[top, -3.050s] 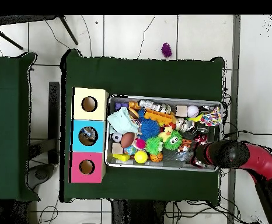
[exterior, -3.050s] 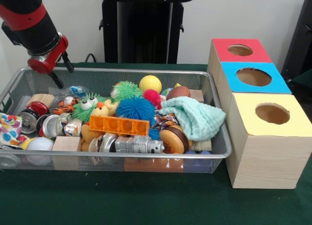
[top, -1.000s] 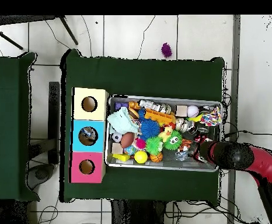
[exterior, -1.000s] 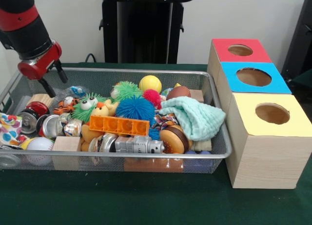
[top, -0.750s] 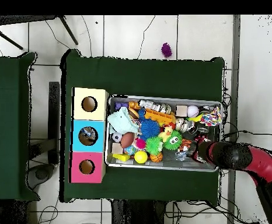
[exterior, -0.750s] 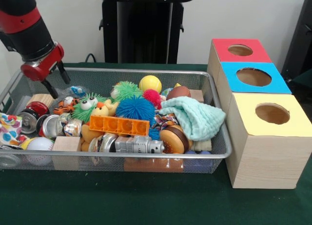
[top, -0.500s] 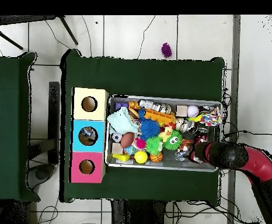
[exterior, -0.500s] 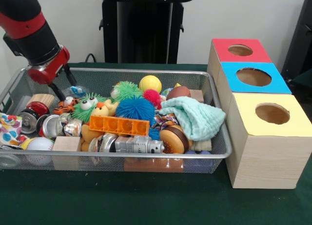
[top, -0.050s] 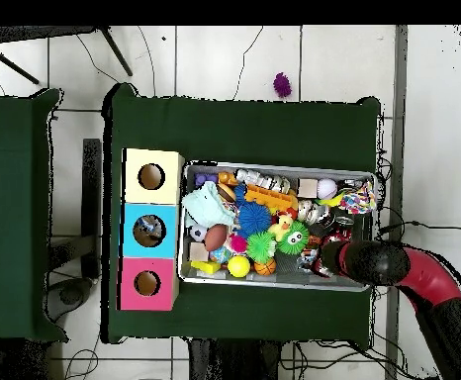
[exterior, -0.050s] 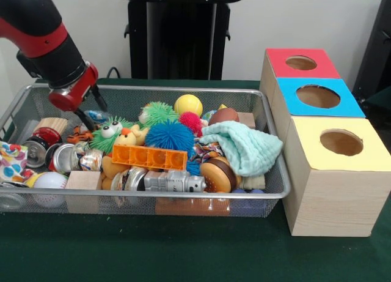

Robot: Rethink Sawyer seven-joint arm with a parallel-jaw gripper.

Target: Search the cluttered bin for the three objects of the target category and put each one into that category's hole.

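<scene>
Fingers (exterior, -0.050s: 93, 111) spread open just above tiger toy (exterior, -0.050s: 81, 134).

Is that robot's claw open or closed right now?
Open: the gripper shows two black fingers spread apart, nothing between them, above the bin.

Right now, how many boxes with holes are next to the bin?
3, in a row beside the bin: the red-topped box farthest back, the blue-topped box in the middle, the yellow-topped box nearest the camera.
</scene>
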